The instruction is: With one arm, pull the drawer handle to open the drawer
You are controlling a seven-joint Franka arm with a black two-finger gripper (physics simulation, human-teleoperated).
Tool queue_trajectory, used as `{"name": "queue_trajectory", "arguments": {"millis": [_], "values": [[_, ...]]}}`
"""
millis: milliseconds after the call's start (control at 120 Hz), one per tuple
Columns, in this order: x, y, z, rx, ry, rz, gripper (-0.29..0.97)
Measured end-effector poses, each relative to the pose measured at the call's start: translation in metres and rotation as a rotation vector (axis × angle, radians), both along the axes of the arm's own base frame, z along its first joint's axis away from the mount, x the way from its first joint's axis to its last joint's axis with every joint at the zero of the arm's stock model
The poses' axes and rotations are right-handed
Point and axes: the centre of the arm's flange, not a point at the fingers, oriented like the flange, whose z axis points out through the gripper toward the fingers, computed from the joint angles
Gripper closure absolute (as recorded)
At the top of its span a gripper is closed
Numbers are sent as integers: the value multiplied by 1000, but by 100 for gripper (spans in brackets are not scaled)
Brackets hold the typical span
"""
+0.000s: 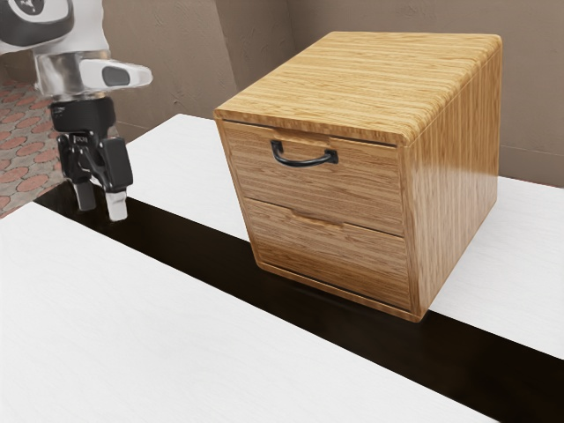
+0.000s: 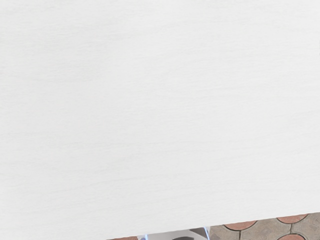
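A wooden cabinet (image 1: 370, 159) with two drawers stands on the white table (image 1: 132, 335). The upper drawer (image 1: 322, 172) carries a black handle (image 1: 304, 159) near its top edge, and its front sits flush with the cabinet face. The lower drawer (image 1: 330, 247) has no handle that I can see. My gripper (image 1: 100, 208) hangs at the exterior view's left, well apart from the handle, pointing down above the table's dark stripe. Its fingers (image 1: 116, 204) stand a small gap apart with nothing between them. In the wrist view the white table top (image 2: 150, 110) lies under the hand.
A dark stripe (image 1: 352, 326) runs across the table under the cabinet. Brick-patterned floor (image 2: 280, 227) lies beyond the table's edge. A plain wall (image 1: 194, 53) stands behind the cabinet.
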Motion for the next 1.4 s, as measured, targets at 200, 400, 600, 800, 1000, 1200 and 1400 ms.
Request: {"name": "queue_trajectory", "arguments": {"millis": [200, 400, 600, 800, 1000, 1200, 1400], "values": [[30, -9, 8, 1, -210, -166, 0], [-12, -61, 128, 72, -582, -431, 0], [41, -173, 84, -30, -606, -886, 0], [26, -182, 78, -12, -627, -1113, 0], [16, -186, 77, 102, -688, -1293, 0], [34, -182, 64, 168, -740, -1403, 0], [51, -173, 33, 193, -739, -1472, 0]]}}
